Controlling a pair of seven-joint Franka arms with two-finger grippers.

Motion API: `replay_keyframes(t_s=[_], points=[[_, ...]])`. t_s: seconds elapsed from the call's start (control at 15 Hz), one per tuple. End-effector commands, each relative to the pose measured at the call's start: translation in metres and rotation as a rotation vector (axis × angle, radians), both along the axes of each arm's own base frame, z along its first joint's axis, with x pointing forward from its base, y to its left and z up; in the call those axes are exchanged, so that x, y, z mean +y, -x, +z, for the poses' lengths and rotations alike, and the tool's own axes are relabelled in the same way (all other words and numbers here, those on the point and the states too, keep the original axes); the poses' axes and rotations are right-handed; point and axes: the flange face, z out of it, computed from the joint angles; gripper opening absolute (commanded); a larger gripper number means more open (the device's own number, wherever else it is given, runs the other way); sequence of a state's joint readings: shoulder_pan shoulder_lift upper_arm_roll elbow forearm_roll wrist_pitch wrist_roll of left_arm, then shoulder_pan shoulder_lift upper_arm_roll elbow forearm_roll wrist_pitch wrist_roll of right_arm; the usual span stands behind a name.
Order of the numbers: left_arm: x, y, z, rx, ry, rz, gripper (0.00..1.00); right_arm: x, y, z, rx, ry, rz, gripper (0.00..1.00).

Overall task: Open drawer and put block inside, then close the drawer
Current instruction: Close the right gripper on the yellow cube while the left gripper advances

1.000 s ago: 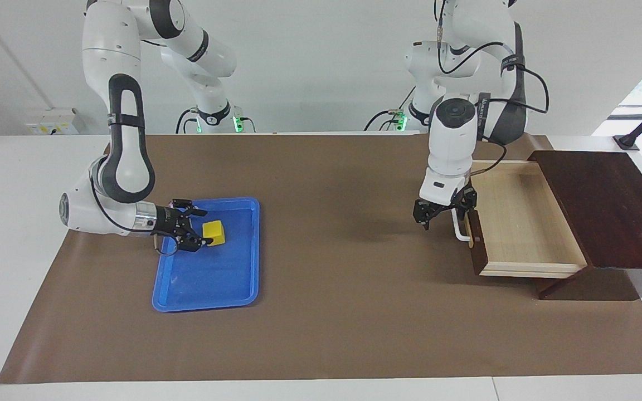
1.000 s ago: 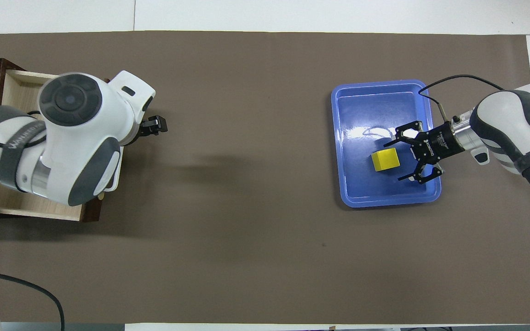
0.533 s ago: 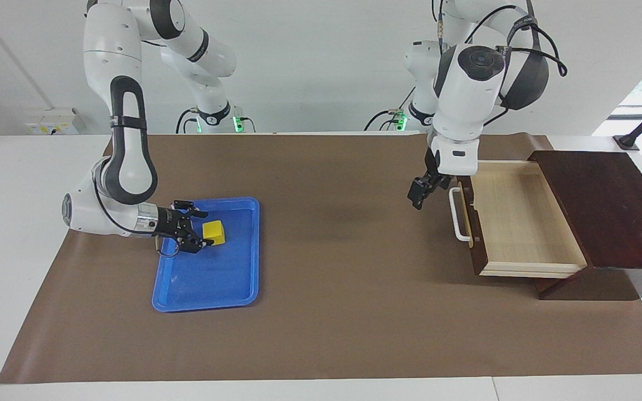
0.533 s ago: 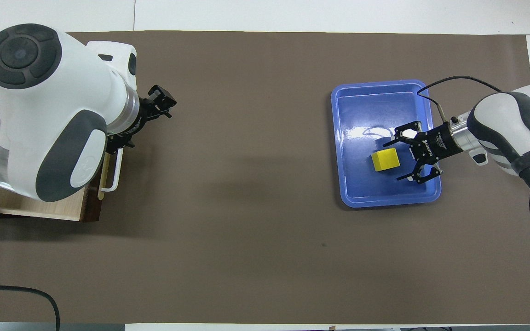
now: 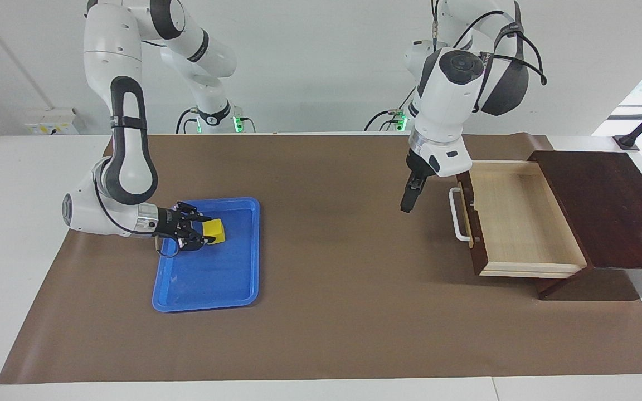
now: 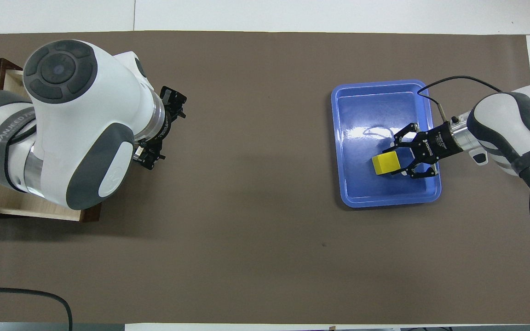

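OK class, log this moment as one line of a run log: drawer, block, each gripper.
drawer: open | block: in blue tray | right gripper: closing on block | left gripper: raised over mat, off handle

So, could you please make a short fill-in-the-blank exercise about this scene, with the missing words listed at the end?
1. The yellow block lies in the blue ____.
2. The drawer is ____, showing its pale wood interior.
3. The right hand has its fingers around the ____, which rests in the tray.
4. The left hand hangs over the brown mat, beside the drawer's white ____.

Missing words: tray; open; block; handle
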State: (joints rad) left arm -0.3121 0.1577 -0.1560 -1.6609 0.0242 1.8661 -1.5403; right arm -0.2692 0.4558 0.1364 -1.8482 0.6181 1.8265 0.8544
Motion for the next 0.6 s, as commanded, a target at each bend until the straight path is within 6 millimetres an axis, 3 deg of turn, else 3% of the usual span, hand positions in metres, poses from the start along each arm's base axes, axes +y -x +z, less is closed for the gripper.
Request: replay_keyframes(t_s=[0.0,0.07,0.13,0.33,0.47,0.53], points=[[0.002,0.009,-0.003,-0.001,0.013,0.061,1.0,-0.004,0.001,0.001,-0.02,0.0,-0.019,0.26],[0.0,0.013,-0.005,-0.004,0.013,0.056,1.0,-0.005,0.001,0.001,-0.019,-0.001,-0.02,0.08],[-0.006,0.02,-0.009,-0.015,0.017,0.041,1.0,-0.005,0.0,0.003,-0.022,0.0,-0.018,0.0],[-0.005,0.023,-0.015,-0.026,0.021,0.049,1.0,0.002,-0.005,0.01,-0.027,-0.001,-0.009,0.0],[0.002,0.02,-0.016,-0.023,0.022,0.092,1.0,0.01,-0.021,0.034,-0.048,0.01,-0.021,0.0],[0.006,0.018,-0.016,-0.022,0.022,0.119,1.0,0.023,-0.031,0.051,-0.052,0.015,-0.022,0.0]])
